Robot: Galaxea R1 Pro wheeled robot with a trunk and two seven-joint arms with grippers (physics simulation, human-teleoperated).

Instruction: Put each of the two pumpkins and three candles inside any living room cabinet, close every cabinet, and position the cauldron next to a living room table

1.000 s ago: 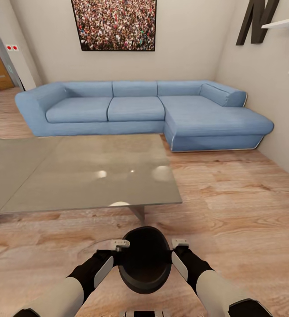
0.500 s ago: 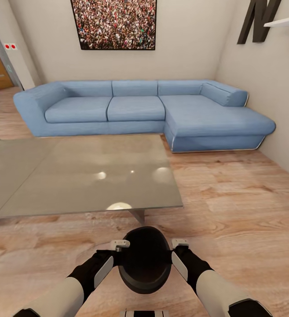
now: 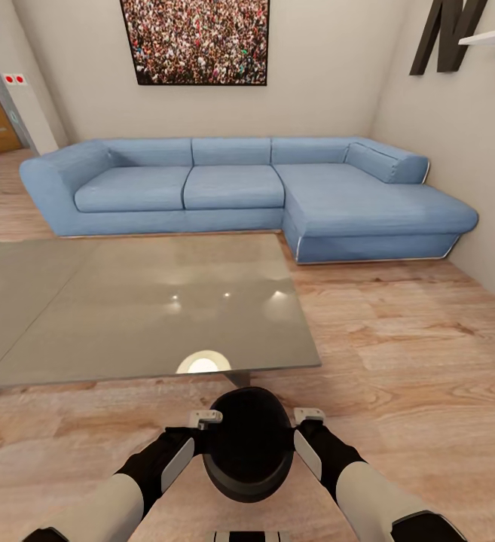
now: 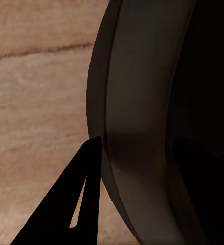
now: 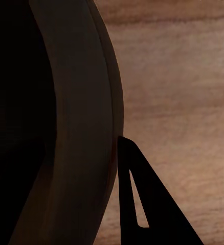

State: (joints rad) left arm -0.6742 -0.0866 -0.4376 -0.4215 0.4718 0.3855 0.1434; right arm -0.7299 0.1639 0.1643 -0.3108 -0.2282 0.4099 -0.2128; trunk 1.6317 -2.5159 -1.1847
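- The left gripper (image 3: 202,423) presses against one side of the cauldron (image 3: 248,444), a round black pot seen from above with its dark mouth facing the camera.
- The right gripper (image 3: 298,421) presses against the opposite side, so the pot is held between the two arms above the floor (image 3: 398,354).
- In the left wrist view, one dark finger (image 4: 79,204) lies against the outside of the pot's rim (image 4: 137,122); the other finger is lost in the black inside, so the jaws appear clamped over the rim, though the inner contact cannot be seen.
- In the right wrist view, one dark finger (image 5: 142,204) likewise touches the outer wall of the cauldron (image 5: 76,127), with the second finger hidden in the dark interior.
- The inside of the pot is plain black and nothing can be made out in it.
- Both forearms, black and white, are cut off by the lower edge of the head view.
- Just beyond the grippers, the near edge of the table (image 3: 89,301) crosses the view; its glossy grey top shows bright round reflections, and one leg is partly seen below the edge.
- The table's far-left part runs out of view.
- Beyond the table stands a long blue corner sofa (image 3: 232,188).
- On the wall behind the sofa hangs a crowd picture (image 3: 196,41), cut off at the top.
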